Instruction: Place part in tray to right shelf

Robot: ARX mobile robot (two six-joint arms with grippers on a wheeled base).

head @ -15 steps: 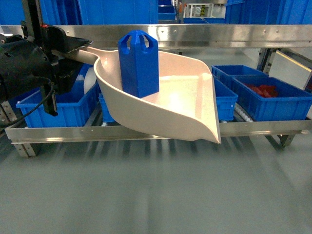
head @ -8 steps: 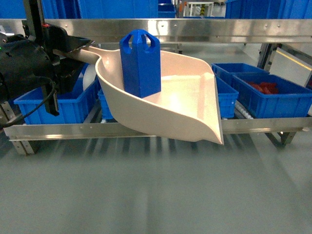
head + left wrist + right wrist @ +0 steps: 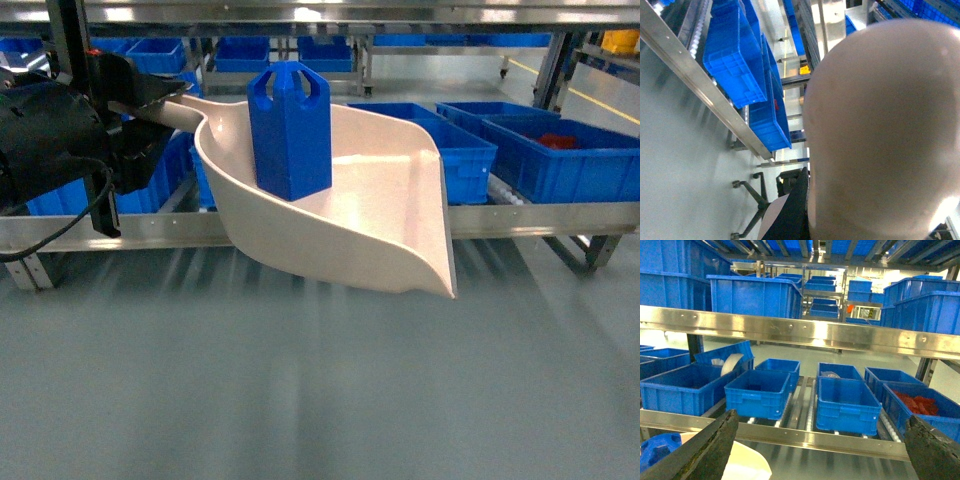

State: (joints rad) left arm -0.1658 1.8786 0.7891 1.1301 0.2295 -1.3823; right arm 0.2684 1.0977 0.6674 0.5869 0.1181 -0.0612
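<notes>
The beige tray (image 3: 380,230) hangs in the air in front of the right shelf (image 3: 540,215), tilted down toward its lip. Upright inside it, near the handle end, stands the blue part (image 3: 290,130). At the far left my left gripper (image 3: 150,100) is shut on the tray's handle. From the left wrist, the tray's underside (image 3: 880,140) fills the frame beside one black finger (image 3: 797,210). My right gripper (image 3: 821,416) is open and holds nothing, facing the shelf rail (image 3: 805,437). The part (image 3: 657,450) and a corner of the tray (image 3: 745,465) show at the lower left there.
Blue crates (image 3: 450,150) sit on the shelf's roller lanes. One at the right holds red pieces (image 3: 920,405). An upper steel rail (image 3: 790,330) carries more crates. Grey floor lies below the tray. A chair base (image 3: 752,192) stands on the floor.
The shelf rails and crates have slid upward in the head view, and the top rail is nearly out of frame. Tray, part and left gripper keep the same places in the view.
</notes>
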